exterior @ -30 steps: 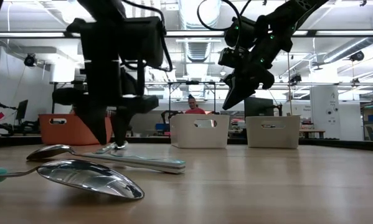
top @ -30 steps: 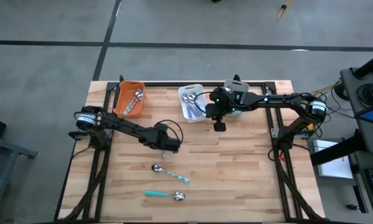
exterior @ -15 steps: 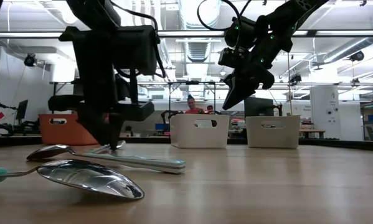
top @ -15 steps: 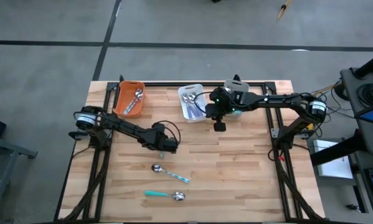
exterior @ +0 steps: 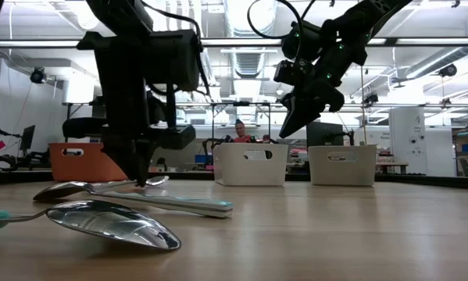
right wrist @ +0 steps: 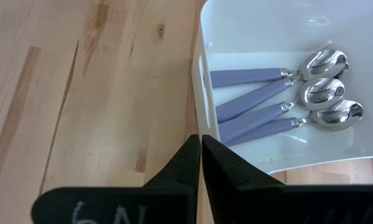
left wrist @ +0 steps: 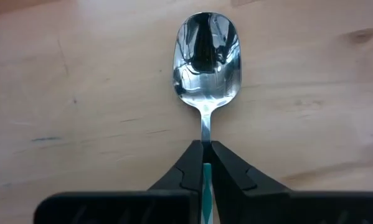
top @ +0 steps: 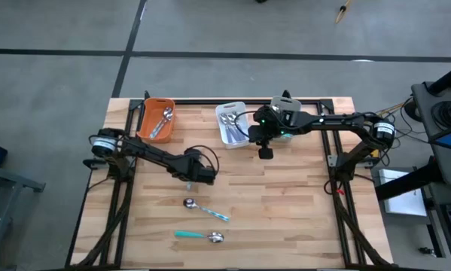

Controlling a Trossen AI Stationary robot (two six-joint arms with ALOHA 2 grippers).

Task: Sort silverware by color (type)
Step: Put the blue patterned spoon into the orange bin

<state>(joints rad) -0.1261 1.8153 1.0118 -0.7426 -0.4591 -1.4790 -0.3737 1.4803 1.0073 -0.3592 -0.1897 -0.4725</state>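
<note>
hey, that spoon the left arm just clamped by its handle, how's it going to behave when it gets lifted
The spoon looks like rigid metal, so it probably won't bend. The left gripper has its jaws shut on the thin handle behind the bowl, so it may droop or swivel. Its polished surface could be slippery.

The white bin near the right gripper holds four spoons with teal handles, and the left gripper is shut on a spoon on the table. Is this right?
Not quite. The spoons in the white bin have lavender-purple handles, not teal, as the right wrist view shows. The rest holds: there are four, and the left gripper is shut on a spoon on the table.
</note>
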